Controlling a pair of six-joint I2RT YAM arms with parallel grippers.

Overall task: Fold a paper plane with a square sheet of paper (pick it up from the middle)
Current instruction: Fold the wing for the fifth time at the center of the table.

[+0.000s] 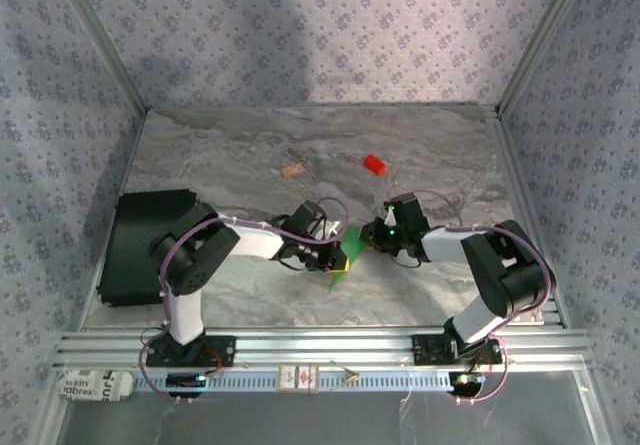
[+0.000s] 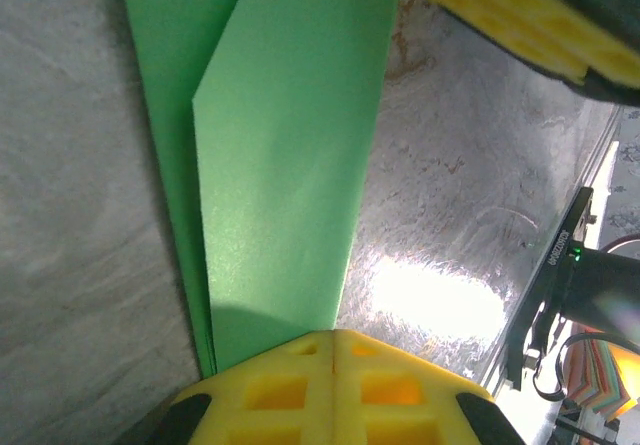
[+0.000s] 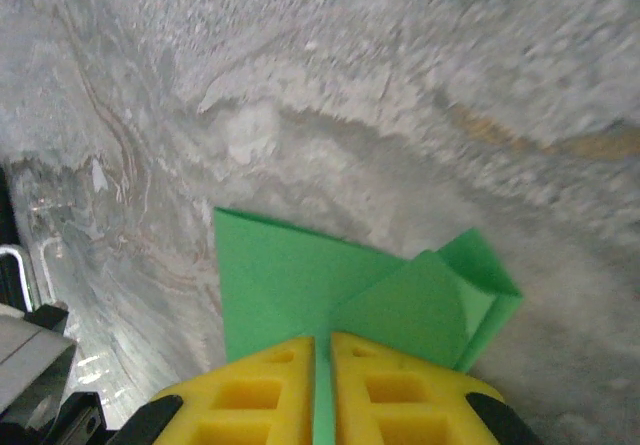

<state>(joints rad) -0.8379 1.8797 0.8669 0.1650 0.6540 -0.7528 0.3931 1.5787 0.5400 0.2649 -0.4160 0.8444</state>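
The sheet of paper (image 1: 345, 257) lies on the table (image 1: 300, 135) near its middle, between the two grippers; the left gripper (image 1: 333, 257) is at its left side, the right gripper (image 1: 372, 237) at its right side and a little farther back; each has an edge of the paper between its fingers. Behind the paper, well apart from it, lie a cork-like piece (image 1: 292, 171) on the left and a small block (image 1: 374, 164) on the right; a flat box (image 1: 135, 245) lies at the table's left edge, beside the left arm; a rail (image 1: 320, 345) runs along the near edge, under both arm bases.
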